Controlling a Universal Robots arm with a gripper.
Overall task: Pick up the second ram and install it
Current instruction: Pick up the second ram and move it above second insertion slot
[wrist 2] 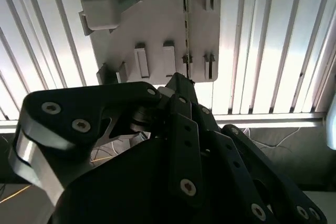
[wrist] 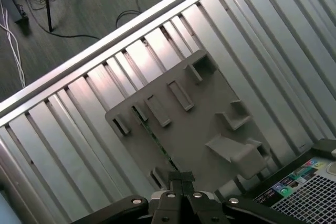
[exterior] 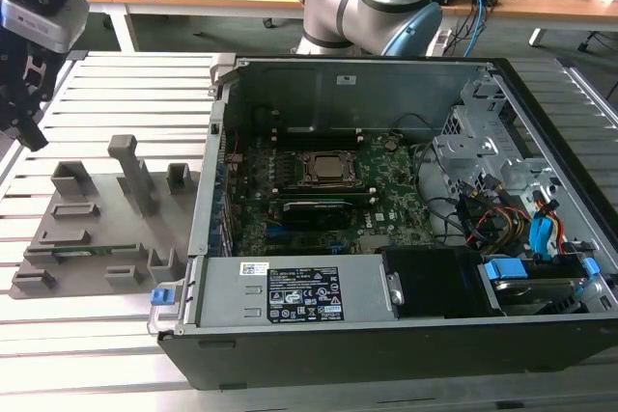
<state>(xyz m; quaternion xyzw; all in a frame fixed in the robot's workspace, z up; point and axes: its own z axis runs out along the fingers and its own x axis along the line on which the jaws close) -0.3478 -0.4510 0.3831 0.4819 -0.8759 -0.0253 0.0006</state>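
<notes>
Slatted metal surface (exterior: pixel 97 335) | grey holder tray (exterior: pixel 101 224) carries second ram (exterior: pixel 92 250) on edge | gripper (wrist: pixel 181 181) pressed together, empty, above it | exterior view: ram at its 5 o'clock, apart

sticker (exterior: pixel 302 294) on computer case (exterior: pixel 386 359), print illegible

The black gripper (wrist: pixel 181 182) carries silver screw heads. Just ahead of its jaws lies the matt grey holder tray (wrist: pixel 199 124), the second ram (wrist: pixel 156 141) a thin green line in it. The table (wrist: pixel 79 114) beneath is silver, striped with parallel slats. Well away from the jaws, the black computer case (exterior: pixel 386 354) shows a green motherboard (exterior: pixel 386 190).
</notes>
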